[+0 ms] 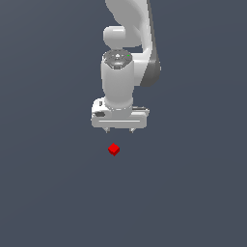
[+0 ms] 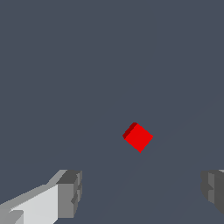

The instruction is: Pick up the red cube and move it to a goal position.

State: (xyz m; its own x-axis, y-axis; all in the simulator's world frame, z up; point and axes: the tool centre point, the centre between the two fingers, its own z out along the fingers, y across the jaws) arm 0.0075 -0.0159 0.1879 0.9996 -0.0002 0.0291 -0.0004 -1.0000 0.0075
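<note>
Red cube (image 1: 114, 149) sits alone on the dark tabletop (image 1: 193, 193) (turned corner-on), just beyond the white pincer (image 1: 119, 130), whose fingers (image 2: 70, 192) are spread wide, holding nothing.

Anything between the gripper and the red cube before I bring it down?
Nothing visible. The gripper is open above the cube, apart from it, and in the wrist view the cube lies on bare floor ahead of the fingers.
</note>
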